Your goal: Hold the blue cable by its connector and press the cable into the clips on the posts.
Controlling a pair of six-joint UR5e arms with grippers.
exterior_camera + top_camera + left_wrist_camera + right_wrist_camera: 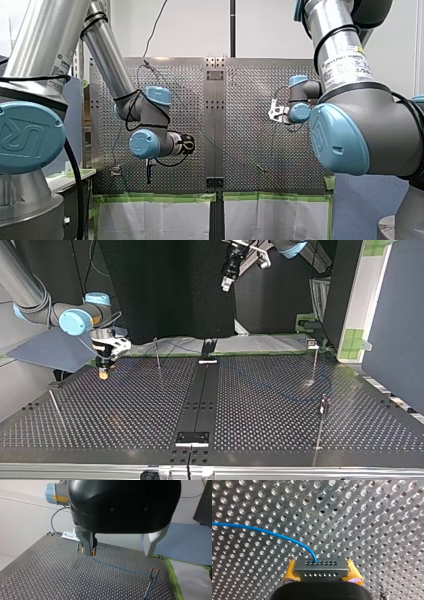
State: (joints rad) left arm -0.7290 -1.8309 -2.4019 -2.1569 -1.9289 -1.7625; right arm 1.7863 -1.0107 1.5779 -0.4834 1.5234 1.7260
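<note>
My right gripper (321, 564) is shut with its yellow pads on the grey connector (321, 570), just above the perforated table (374, 525). The blue cable (274, 533) leaves the connector's top and curves away across the holes. From the left wrist view, the cable (117, 567) runs along the table from my right gripper (88, 552) to a thin post (150, 581), where it loops down. My left gripper (118, 554) hangs high over the table, open, nothing between its metal fingers. At the top view's left my right gripper (103, 373) sits low; my left gripper (227, 282) is up high.
Thin posts stand on the table in the top view: one at the back left, one at the back right (315, 360), one at the front right (322, 415), and a leaning rod at the left (56, 407). A dark strip (200, 400) runs down the table's middle.
</note>
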